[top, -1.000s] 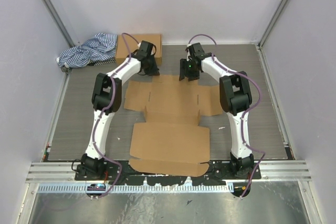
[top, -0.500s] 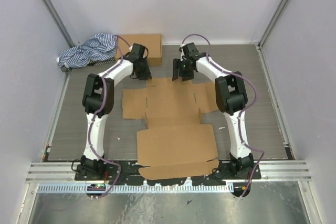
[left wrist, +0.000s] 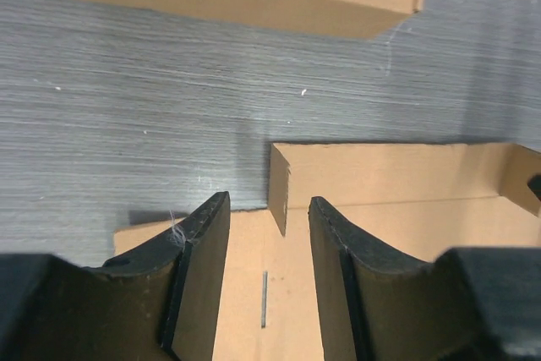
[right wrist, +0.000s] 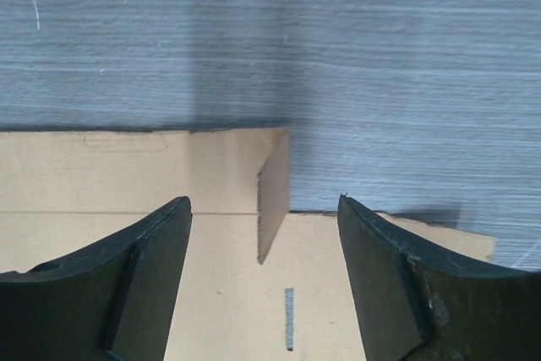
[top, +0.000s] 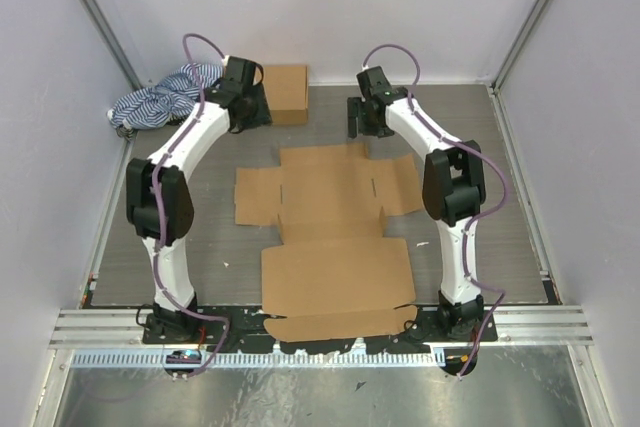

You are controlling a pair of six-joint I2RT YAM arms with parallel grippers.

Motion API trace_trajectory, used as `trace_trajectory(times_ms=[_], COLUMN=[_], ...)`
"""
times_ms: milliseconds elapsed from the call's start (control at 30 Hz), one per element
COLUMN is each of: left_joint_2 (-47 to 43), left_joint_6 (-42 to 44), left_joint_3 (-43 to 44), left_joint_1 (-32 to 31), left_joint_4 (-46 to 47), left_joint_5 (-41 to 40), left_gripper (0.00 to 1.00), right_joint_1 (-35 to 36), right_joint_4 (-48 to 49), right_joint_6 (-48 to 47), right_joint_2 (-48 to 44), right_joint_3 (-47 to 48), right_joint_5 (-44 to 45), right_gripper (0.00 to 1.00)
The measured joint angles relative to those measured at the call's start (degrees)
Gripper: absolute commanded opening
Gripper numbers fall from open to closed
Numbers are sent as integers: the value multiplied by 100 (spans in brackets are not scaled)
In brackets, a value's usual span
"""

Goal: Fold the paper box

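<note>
From above, the paper box (top: pixel 335 272) lies flat and unfolded on the table (top: pixel 500 197) between the 2 arms, the left gripper (top: pixel 252 112) and the right gripper (top: pixel 357 119) hovering beyond its far edge. The left wrist view shows its jaws partly apart and empty above a raised tab. The right wrist view shows wider jaws, also empty.

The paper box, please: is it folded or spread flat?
Spread flat: the paper box lies open on the table, panels unfolded; only small flaps stand up at its far corners and middle fold.
</note>
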Motion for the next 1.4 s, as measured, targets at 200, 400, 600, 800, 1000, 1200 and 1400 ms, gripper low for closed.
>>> trace_trajectory(times_ms=[200,400,600,800,1000,1200,1400], left_joint_2=[-828,-1145,-1305,-1469,-1569,-1585,-1676], left_joint_6=[146,214,249,262,354,662,997], left_joint_3=[-334,-804,-1080,-1106,-1099,-627,-28], left_joint_1=[-2,-4,-7,-7,-7,-39,-50], left_joint_4=[15,-26,-144,-214,-315,-695,-802], left_joint_5=[-96,-85,-61,22,334,702,1250], left_gripper=[47,46,46,45,46,52,57], right_joint_1=[-74,-142,-155,-170,-175,-155,-79], right_joint_4=[-291,-398,-601,-702,-647,415,1816], right_joint_6=[-258,-376,-439,-470,-461,-442,-308], right_joint_2=[55,317,682,839,839,-223,-2114], right_joint_3=[400,693,918,944,898,-713,-2463], right_joint_5=[197,55,-98,-155,-219,-575,-1080], right_gripper=[68,59,47,11,1,1,1])
